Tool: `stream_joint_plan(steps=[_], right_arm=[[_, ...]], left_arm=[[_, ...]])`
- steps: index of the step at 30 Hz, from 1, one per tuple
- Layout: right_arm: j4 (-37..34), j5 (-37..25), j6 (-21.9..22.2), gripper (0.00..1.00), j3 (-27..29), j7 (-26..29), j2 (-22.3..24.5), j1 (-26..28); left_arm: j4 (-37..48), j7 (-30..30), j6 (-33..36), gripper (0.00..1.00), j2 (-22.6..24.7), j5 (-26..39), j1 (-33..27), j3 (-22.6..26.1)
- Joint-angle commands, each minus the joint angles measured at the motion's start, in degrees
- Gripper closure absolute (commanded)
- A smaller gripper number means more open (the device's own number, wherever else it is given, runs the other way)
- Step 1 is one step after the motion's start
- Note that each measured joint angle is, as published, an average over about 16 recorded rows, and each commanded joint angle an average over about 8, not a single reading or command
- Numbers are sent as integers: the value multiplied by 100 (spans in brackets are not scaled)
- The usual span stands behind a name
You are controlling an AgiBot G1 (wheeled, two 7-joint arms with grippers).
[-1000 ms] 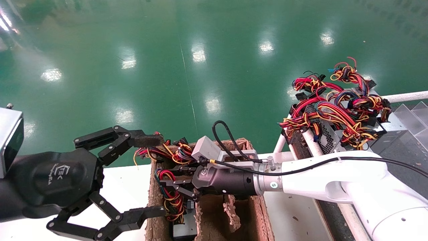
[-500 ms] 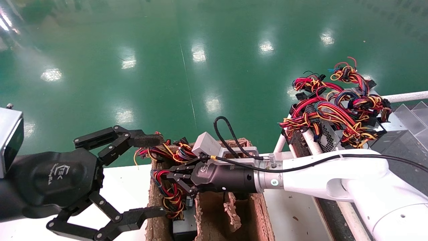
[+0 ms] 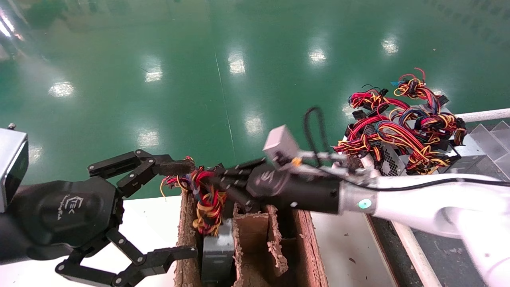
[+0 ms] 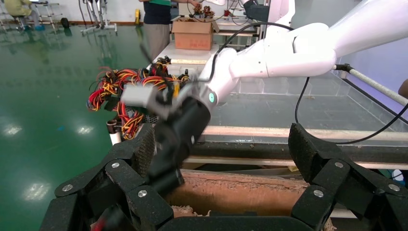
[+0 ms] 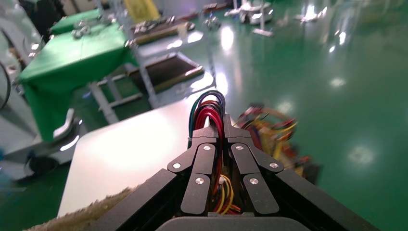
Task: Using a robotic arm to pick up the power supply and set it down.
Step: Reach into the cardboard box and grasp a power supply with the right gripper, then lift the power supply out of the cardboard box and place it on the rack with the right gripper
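Note:
My right gripper [image 3: 213, 181] is shut on the red, yellow and black wire bundle [image 3: 204, 199] of a power supply. Its grey metal box [image 3: 217, 250] hangs below, partly out of the left cell of the brown cardboard divider box [image 3: 306, 247]. The right wrist view shows the gripper [image 5: 219, 132] pinching a loop of wires [image 5: 208, 108]. At the left edge of the divider box my left gripper [image 3: 175, 209] stays open and holds nothing. In the left wrist view that gripper [image 4: 223, 154] frames the cardboard wall [image 4: 240, 192] and the right arm [image 4: 183, 130].
Several other power supplies with tangled wires [image 3: 398, 131] are piled on the white-railed rack [image 3: 478, 115] at the right. The divider box stands on a white table [image 3: 151, 223]. Green floor lies beyond. Inner cardboard dividers [image 3: 275, 243] stand beside the lifted unit.
My right gripper has risen and swung toward the right with the wire bundle in it, pulling the grey box up in its cell. The left arm has not moved.

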Motion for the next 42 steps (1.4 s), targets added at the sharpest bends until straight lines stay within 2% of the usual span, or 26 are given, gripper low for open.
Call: stream_joint_plan(steps=[1, 11, 19, 24, 32, 42], right_arm=[[94, 107, -51, 100, 79, 27, 122, -7], [1183, 1024, -150, 100, 755, 667, 1070, 0], [1603, 1368, 21, 100, 1195, 1052, 1892, 382], [1552, 1224, 190, 100, 1344, 1068, 2486, 764], [1345, 647, 575, 100, 1422, 904, 3449, 1344], [1024, 81, 842, 100, 1468, 820, 4537, 1814]], left_arm=[[0, 0, 0, 0, 0, 0, 0, 0], [0, 0, 0, 0, 0, -1, 0, 1], [0, 1, -1, 0, -1, -1, 0, 1], [0, 1, -1, 0, -1, -1, 0, 2], [0, 1, -1, 0, -1, -2, -1, 2], [0, 2, -1, 0, -1, -2, -1, 3]])
